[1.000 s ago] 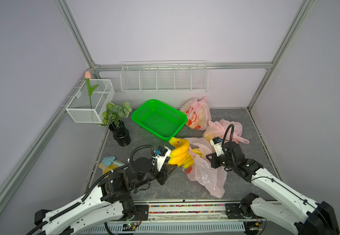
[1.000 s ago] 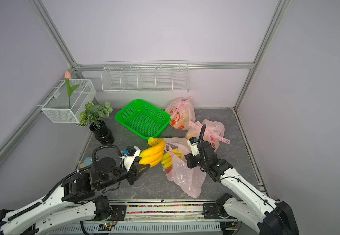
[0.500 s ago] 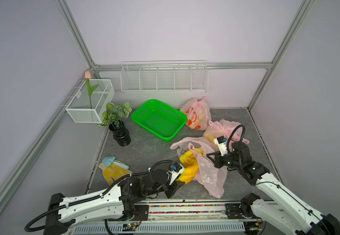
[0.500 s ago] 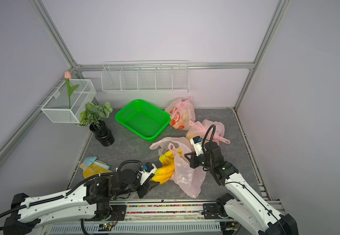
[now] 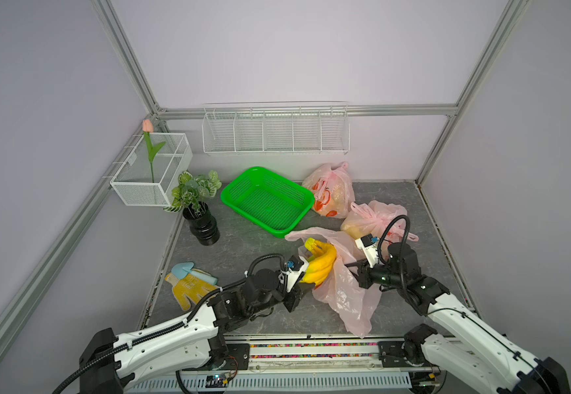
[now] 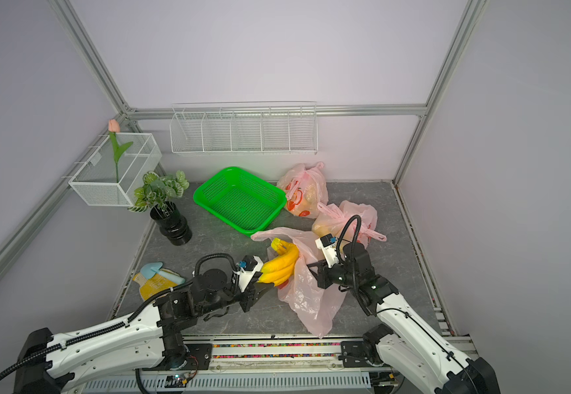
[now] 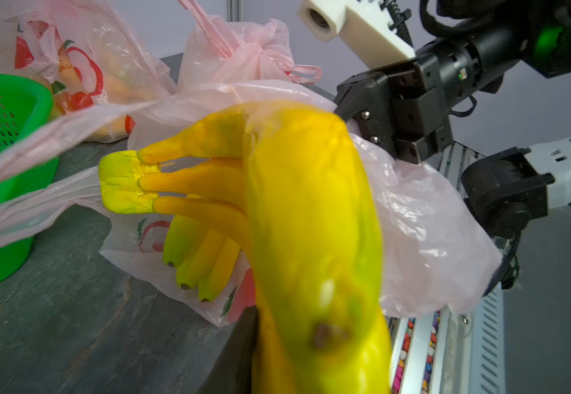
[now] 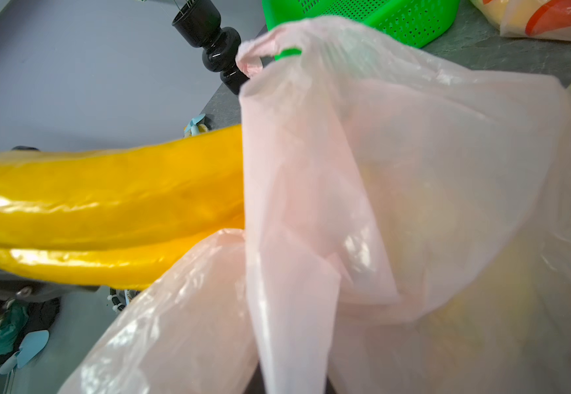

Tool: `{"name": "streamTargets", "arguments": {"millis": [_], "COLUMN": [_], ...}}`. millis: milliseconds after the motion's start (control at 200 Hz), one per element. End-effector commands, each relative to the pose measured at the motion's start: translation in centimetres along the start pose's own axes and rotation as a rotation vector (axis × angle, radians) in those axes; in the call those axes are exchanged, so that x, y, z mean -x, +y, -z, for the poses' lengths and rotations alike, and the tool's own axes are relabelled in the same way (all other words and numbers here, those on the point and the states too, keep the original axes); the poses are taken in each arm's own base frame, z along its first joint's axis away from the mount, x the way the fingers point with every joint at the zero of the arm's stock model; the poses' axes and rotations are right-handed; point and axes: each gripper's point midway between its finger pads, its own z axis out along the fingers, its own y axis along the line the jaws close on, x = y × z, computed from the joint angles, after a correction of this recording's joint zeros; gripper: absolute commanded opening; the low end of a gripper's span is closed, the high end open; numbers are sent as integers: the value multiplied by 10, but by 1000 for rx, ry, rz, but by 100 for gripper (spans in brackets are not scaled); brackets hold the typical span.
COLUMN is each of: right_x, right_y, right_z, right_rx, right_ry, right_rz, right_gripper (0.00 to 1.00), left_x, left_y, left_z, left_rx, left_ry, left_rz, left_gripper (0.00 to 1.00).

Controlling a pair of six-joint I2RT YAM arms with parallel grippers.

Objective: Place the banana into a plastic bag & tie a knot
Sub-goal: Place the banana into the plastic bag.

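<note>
Left hand (image 5: 303,283) grips banana (image 5: 323,262); left wrist view shows right hand (image 7: 352,109) pinching bag (image 7: 420,238).

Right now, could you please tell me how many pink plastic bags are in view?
3: tied bag beside the basket, tied bag behind the right arm, open bag in the right pincer, bananas partly inside. None seems hidden.

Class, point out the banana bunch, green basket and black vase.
banana bunch (image 5: 323,264): a top view, curved yellow side.
green basket (image 5: 267,204): a top view, mesh floor.
black vase (image 5: 204,228): a top view, body.
</note>
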Motion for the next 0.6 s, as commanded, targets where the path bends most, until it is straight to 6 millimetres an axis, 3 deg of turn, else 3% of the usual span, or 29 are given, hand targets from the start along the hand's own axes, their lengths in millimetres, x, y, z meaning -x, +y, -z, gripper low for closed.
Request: {"name": "streamTargets", "arguments": {"millis": [0,150,315,475,595], "right_x": [5,6,9,7,8], "right_y": [5,6,8,6,2], "right_z": [3,2,2,2,4], "right_rx": [18,26,36,30,9], "right_ry": [-28,-29,-38,-35,-46], "right_rz": [8,7,10,11,6], "right_gripper": [7,7,7,7,7], "left_x": [26,38,37,30,10], "left_y": [-20,-19,-8,11,25], "left_z": [-3,-13,-37,-62,-81], "left_rx": [-122,-186,-190,-186,-138], "left_ry": [-106,-166,-160,-114,-14], "left_rz": [-43,-17,-18,24,27], "left_gripper": [14,14,14,14,14]}}
